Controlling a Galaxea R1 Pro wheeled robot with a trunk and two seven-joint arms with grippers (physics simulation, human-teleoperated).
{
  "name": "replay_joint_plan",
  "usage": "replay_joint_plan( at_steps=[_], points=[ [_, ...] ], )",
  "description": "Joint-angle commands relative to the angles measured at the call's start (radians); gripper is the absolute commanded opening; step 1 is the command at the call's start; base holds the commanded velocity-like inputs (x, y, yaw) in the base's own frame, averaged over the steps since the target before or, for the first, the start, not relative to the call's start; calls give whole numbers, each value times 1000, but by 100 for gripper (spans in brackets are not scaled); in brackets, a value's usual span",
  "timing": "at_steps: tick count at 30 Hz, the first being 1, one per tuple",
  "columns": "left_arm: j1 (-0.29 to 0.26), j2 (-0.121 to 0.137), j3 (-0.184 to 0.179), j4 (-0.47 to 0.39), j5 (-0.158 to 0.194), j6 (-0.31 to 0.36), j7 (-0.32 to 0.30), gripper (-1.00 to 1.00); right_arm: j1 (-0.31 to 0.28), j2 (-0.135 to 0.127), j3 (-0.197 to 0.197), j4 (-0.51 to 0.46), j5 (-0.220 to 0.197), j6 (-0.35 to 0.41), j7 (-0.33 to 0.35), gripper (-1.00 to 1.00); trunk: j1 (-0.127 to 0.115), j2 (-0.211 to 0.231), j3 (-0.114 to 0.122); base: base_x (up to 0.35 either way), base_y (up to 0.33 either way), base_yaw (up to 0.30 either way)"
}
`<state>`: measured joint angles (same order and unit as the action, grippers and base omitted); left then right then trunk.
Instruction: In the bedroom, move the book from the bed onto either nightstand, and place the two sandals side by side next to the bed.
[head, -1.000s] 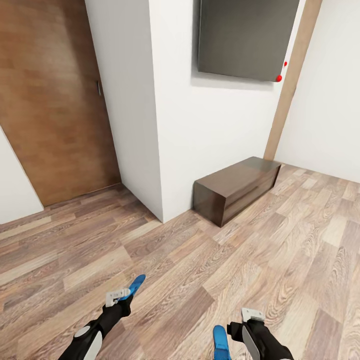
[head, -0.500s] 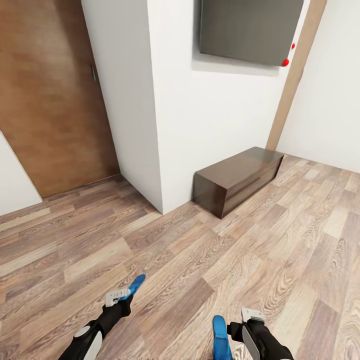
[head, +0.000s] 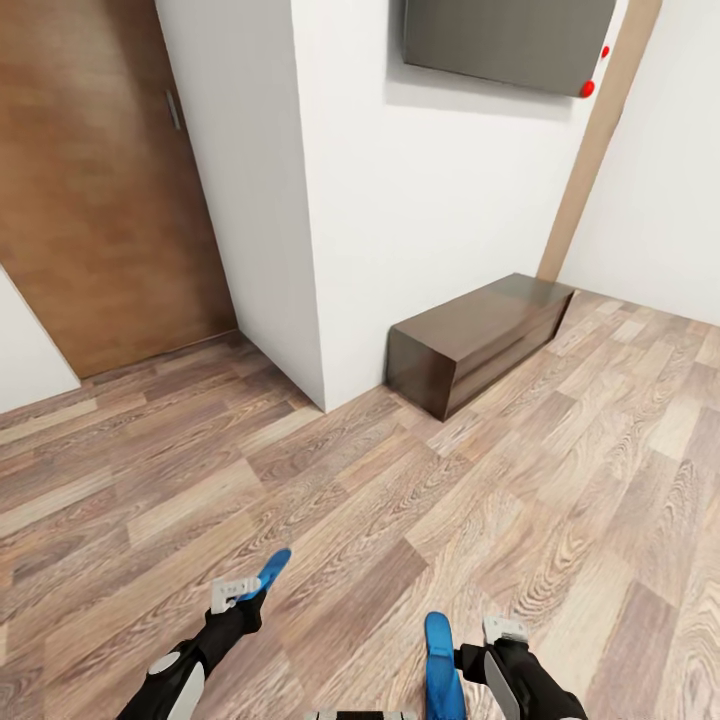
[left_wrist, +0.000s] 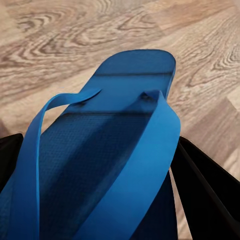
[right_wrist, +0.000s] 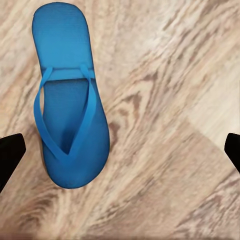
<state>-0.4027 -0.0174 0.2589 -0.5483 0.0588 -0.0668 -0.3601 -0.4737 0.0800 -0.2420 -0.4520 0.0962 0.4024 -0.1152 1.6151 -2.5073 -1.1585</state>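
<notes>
My left gripper (head: 243, 592) is shut on one blue sandal (head: 272, 570), held low over the wood floor; in the left wrist view the sandal (left_wrist: 105, 150) sits between the dark fingers (left_wrist: 205, 185). The other sandal (head: 440, 660) lies flat on the floor just left of my right gripper (head: 505, 632). The right wrist view looks down on that sandal (right_wrist: 70, 120), straps up, with the right gripper (right_wrist: 120, 150) open wide and its fingertips (right_wrist: 10, 155) far apart. The book, the bed and the nightstand are out of view.
A long low dark-brown cabinet (head: 470, 345) stands against the white wall ahead, under a dark wall panel (head: 500, 40). A white wall corner (head: 310, 250) juts out at centre, with a tan wooden door (head: 90, 200) to its left. Wood-plank floor (head: 560, 480) stretches to the right.
The whole head view has shifted upward, so the camera has moved. The floor sandal has shifted with the floor, now showing higher beside the right gripper. Both arms hold their pose.
</notes>
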Motion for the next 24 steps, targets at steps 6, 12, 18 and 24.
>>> replay_joint_plan(
  at_steps=[6,12,18,24],
  points=[
    [-1,-1,6,2,6,1,-7,-100,0,1,-5,-2,15,-74,2,100,2,-2,-24,0,0,0],
    [-1,-1,6,2,6,1,-8,-100,0,1,43,-2,20,-260,2,100,5,-3,-47,0,0,0],
    [-1,-1,6,2,6,1,-8,-100,0,1,187,-1,19,-301,1,100,8,-5,-71,0,0,0],
    [-1,-1,6,2,6,1,-8,-100,0,1,226,0,19,-315,1,100,11,-6,-94,0,0,0]
  ],
)
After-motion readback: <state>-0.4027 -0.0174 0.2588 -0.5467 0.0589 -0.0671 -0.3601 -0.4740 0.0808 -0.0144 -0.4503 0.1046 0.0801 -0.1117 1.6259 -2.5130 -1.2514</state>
